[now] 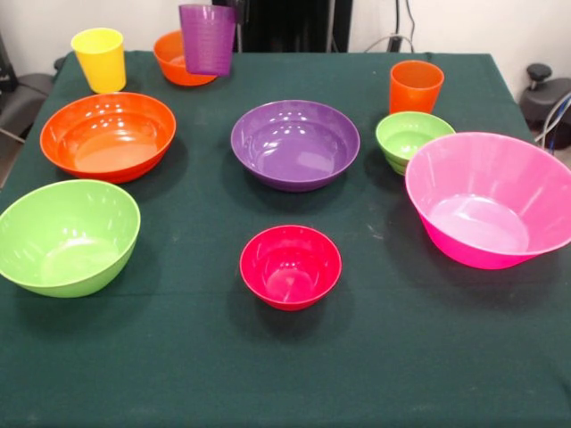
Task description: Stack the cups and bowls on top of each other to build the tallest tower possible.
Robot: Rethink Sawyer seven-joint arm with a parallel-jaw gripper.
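Purple cup [207,37] hung tilted above the small orange bowl [181,59], likely carried by the gripper; jaw state could not be told. Red bowl [290,266] sat alone, well forward. No tower yet.

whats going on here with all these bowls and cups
Nothing is stacked yet. Seven bowls and two cups sit apart on the green table. The purple cup is at the far edge, in front of the small orange bowl, lifted. The yellow cup and orange cup stand alone. The small red-magenta bowl sits empty near the middle front.
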